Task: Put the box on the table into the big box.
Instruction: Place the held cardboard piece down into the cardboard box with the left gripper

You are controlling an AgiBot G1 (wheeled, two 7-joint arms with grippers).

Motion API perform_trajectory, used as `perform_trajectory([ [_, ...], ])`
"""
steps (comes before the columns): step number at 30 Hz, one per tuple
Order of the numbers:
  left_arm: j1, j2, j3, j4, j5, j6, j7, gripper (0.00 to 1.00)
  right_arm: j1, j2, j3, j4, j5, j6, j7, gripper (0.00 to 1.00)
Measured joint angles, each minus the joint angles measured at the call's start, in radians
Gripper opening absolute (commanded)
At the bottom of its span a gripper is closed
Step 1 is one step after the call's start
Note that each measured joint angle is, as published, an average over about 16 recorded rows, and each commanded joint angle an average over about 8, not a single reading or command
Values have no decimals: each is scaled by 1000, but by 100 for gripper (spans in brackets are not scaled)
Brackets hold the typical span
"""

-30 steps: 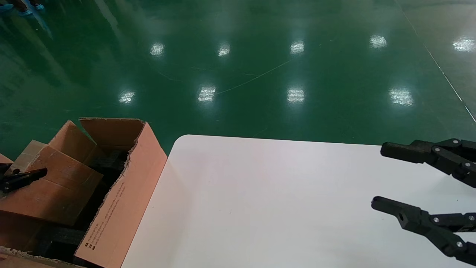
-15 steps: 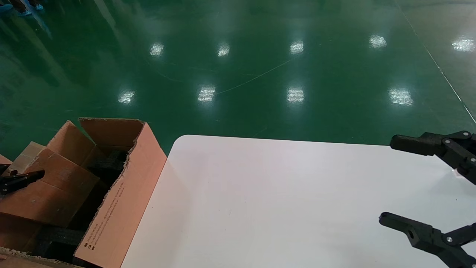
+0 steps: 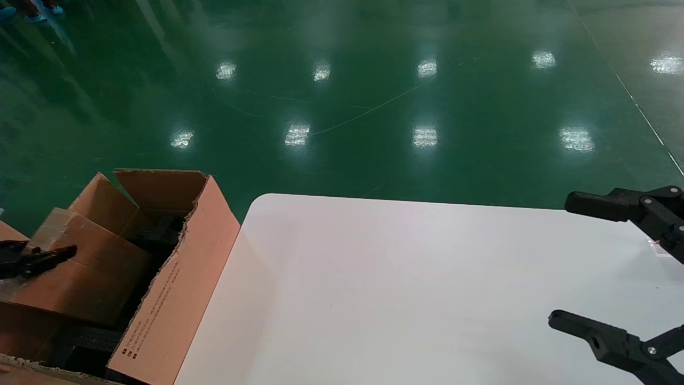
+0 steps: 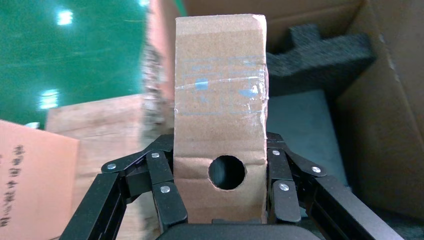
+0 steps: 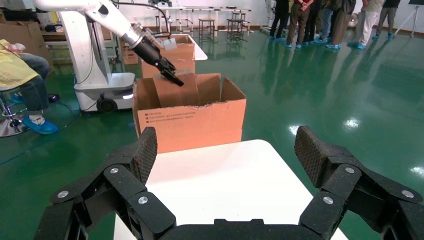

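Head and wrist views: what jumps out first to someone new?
The left gripper, shut on the box with the round hole, holds it over the open big box beside the table's left end. The right gripper hangs wide open and empty over the right end of the bare white table. Black foam lines the carton's inside.

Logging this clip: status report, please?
Left end effector shut on the box, held over the big box. Right end effector open over the table. Black foam beneath; nothing blocking.
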Motion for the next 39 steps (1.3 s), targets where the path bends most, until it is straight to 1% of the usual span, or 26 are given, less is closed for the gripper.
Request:
perform_trajectory([
  [6,23,23,-8,21,-12,25,12,0,0,0,0,0,0,0,0,100],
  [12,30,28,-14,38,-21,30,23,0,0,0,0,0,0,0,0,100],
  [22,15,28,-19,76,-31,-51,59,0,0,0,0,0,0,0,0,100],
  [29,4,47,-22,127,-39,-111,100,0,0,0,0,0,0,0,0,100],
  [39,-31,96,-22,245,-50,-119,189,0,0,0,0,0,0,0,0,100],
])
